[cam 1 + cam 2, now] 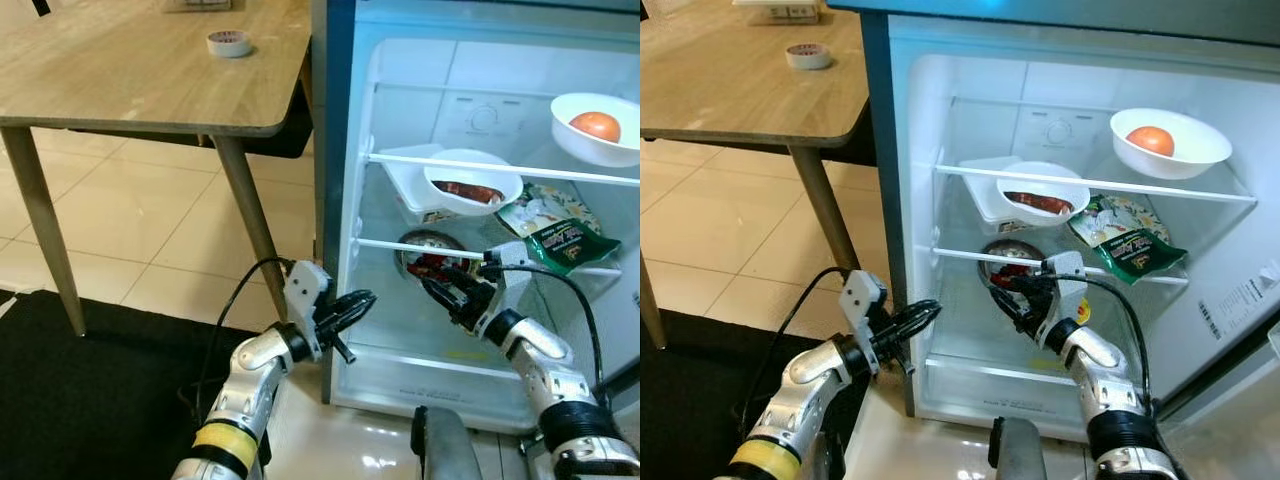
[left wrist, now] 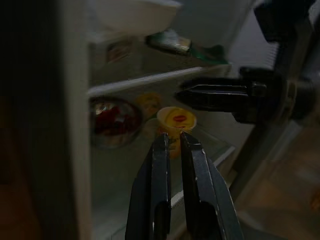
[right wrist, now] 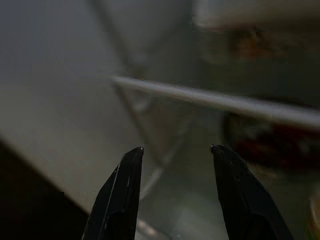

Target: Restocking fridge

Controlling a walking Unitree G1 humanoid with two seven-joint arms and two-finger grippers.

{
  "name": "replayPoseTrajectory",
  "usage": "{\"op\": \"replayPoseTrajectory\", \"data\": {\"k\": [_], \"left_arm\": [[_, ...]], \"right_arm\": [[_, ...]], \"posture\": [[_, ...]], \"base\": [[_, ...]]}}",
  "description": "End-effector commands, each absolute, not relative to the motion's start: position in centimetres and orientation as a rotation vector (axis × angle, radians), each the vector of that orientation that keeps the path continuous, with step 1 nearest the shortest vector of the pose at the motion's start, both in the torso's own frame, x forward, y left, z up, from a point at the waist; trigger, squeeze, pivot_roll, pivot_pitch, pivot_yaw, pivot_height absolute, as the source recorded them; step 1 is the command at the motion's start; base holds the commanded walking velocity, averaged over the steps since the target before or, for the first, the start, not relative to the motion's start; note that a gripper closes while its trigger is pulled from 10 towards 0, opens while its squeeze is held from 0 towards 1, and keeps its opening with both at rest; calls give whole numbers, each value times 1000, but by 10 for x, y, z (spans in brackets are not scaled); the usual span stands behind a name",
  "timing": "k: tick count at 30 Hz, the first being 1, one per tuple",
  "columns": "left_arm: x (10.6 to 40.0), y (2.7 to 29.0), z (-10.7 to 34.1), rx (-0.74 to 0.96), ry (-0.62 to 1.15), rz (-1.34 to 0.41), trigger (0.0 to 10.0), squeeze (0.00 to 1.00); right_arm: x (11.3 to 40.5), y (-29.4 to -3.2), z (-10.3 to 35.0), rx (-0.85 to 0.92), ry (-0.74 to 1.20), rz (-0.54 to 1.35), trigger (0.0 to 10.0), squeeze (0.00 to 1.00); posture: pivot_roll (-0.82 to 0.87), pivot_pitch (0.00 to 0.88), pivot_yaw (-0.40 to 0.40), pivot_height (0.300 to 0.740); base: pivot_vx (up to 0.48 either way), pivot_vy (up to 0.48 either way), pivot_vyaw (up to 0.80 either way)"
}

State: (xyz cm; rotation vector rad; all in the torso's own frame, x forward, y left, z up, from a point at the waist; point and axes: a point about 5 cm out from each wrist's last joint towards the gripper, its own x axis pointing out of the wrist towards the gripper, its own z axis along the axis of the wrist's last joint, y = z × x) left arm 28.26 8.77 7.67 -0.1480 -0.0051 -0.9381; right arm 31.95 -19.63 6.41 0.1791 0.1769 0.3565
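The fridge (image 1: 335,200) stands open. On its top shelf a white bowl (image 1: 575,140) holds an orange fruit. Below it are a white bowl of red food (image 1: 470,185), a white container and green packets (image 1: 555,235). A dark foil-lined bowl (image 1: 428,248) sits on the lowest level, and a small yellow cup (image 2: 176,120) stands beside it. My right gripper (image 1: 437,287) reaches into the bottom compartment just in front of the dark bowl, and its fingers (image 3: 131,165) are open and empty. My left gripper (image 1: 360,300) hovers at the fridge's left front edge, shut on nothing.
A wooden table (image 1: 150,90) with a roll of tape (image 1: 229,43) stands to the left of the fridge, one leg (image 1: 250,215) close to the fridge wall. A black mat (image 1: 80,390) lies on the tiled floor at lower left.
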Motion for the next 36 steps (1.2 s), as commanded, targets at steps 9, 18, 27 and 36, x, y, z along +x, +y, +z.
{"op": "replayPoseTrajectory", "data": {"k": [9,18,27,36], "left_arm": [[260,124,35,-223,157,-773,10000,0],[240,182,-6,-299,316,-462,10000,0],[215,212,-37,-321,490,-233,10000,0],[186,251,-55,-341,577,115,10000,0]], "right_arm": [[291,-210,15,271,368,165,10000,0],[260,-219,-20,238,540,59,10000,0],[244,-223,-36,227,644,8,10000,0],[237,-225,-41,230,684,-13,10000,0]], "posture": [[14,44,-54,486],[30,29,-62,526],[31,23,-61,556],[28,31,-59,591]], "base": [[0,0,0],[0,0,0],[0,0,0],[0,0,0]]}}
